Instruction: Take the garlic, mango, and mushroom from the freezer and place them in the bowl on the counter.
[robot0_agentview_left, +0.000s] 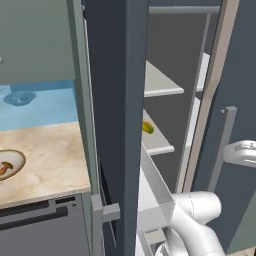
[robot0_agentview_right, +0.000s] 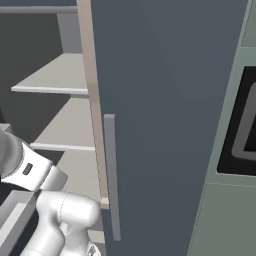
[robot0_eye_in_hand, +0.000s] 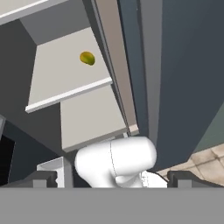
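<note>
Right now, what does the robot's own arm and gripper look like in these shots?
The arm is glossy white, built of rounded tube-like links with bulbous elbows. In the right base view one link carries a grey band and a small dark rectangular mark. The gripper has two small dark grey, blocky finger tips. No cables show.

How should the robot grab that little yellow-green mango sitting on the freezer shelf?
Probably across the mango's narrow middle, fingers on its two long sides. It is a small smooth oval, so the short way fits between the fingers and slips least. Come in from the open front of the freezer, just above its pale shelf, since another shelf hangs close overhead. The gripper looks open.
</note>
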